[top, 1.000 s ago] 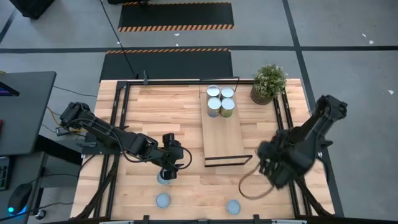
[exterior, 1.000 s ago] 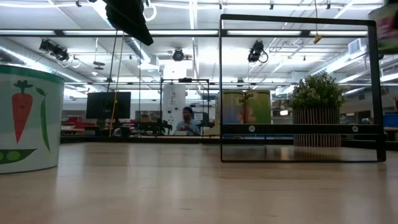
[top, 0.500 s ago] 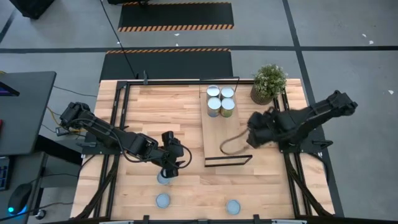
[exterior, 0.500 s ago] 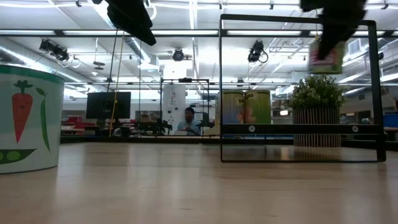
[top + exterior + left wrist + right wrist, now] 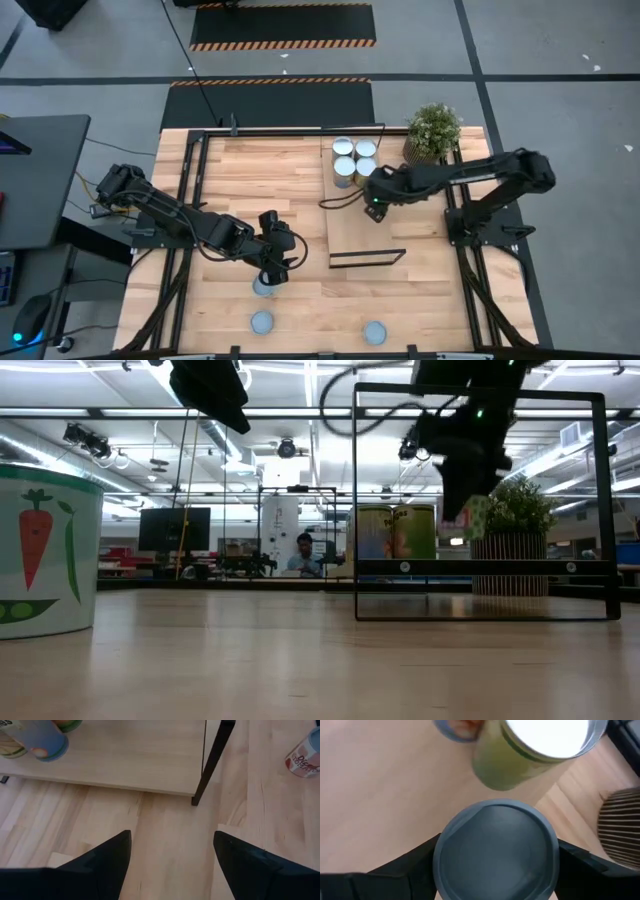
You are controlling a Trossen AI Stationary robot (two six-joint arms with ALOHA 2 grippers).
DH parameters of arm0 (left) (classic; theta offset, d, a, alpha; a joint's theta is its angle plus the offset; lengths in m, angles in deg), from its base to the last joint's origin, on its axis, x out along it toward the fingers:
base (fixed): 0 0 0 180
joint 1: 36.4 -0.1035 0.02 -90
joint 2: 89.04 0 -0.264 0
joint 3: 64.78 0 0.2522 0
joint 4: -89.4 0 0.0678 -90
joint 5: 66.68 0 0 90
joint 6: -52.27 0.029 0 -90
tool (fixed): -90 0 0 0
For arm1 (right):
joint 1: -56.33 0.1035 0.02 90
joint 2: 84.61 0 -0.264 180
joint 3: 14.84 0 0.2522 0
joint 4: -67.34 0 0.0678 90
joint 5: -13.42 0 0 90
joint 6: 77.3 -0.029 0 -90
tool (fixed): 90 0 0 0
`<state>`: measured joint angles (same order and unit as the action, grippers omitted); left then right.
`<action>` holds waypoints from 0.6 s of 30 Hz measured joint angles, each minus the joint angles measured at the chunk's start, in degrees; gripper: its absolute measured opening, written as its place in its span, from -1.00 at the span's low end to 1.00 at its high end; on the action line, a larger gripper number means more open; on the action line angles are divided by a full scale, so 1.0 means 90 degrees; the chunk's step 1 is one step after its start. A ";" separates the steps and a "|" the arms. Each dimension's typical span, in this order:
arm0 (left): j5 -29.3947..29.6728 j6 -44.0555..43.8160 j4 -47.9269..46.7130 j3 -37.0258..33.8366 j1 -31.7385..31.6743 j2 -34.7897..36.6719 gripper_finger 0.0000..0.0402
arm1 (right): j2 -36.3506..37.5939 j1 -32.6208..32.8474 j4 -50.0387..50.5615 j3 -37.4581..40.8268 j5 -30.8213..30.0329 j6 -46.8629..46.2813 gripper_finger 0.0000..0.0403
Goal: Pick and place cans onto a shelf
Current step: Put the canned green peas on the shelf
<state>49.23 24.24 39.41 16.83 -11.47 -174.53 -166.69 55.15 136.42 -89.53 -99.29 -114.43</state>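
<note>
My right gripper (image 5: pixel 376 199) is shut on a can (image 5: pixel 495 851) with a dull grey top, above the light-wood shelf (image 5: pixel 358 228). It is just on the near side of several cans (image 5: pixel 354 160) that stand upright on the shelf's far end. In the low view the held can (image 5: pixel 477 517) hangs above the shelf board (image 5: pixel 480 568). My left gripper (image 5: pixel 172 857) is open and empty, high over the table near the shelf's near left corner, beside a can (image 5: pixel 263 288) standing on the table. Two more cans (image 5: pixel 261 322) (image 5: pixel 375 332) stand near the front edge. My right gripper pinches the can's side wall (image 5: pixel 438 866) between its two fingers, one on each side just below the top rim. The fingers come from above, pointing down. The can hangs below them, about upright, clear of the shelf board.
A potted green plant (image 5: pixel 432 131) stands at the far right, beside the shelf's far end. The shelf's thin black wire frame (image 5: pixel 356 500) rises around the board. A black rail frame (image 5: pixel 190 190) runs along the table's sides. A can with a carrot label (image 5: pixel 45 550) stands near the low camera.
My right gripper has carried the can from the table's near right side toward the far left, over the shelf, and has come down close to the cans standing there. It has stayed shut on the can.
</note>
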 joint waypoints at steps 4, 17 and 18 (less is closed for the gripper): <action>0.0000 -0.0112 0.0002 0.0000 0.0000 0.0000 0.43 | -0.0315 -0.0150 -0.0334 0.0183 -0.0003 0.0025 0.53; -0.0002 -0.0168 0.0006 0.0000 0.0000 0.0000 0.43 | -0.0706 -0.0397 -0.1007 0.0263 0.0219 0.0350 0.70; -0.0001 -0.0168 0.0003 0.0000 0.0000 0.0000 0.43 | -0.0708 -0.0398 -0.1022 0.0263 0.0219 0.0359 0.72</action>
<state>49.22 22.73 39.43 16.83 -11.47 -174.53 -173.06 51.58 127.23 -87.16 -97.31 -111.19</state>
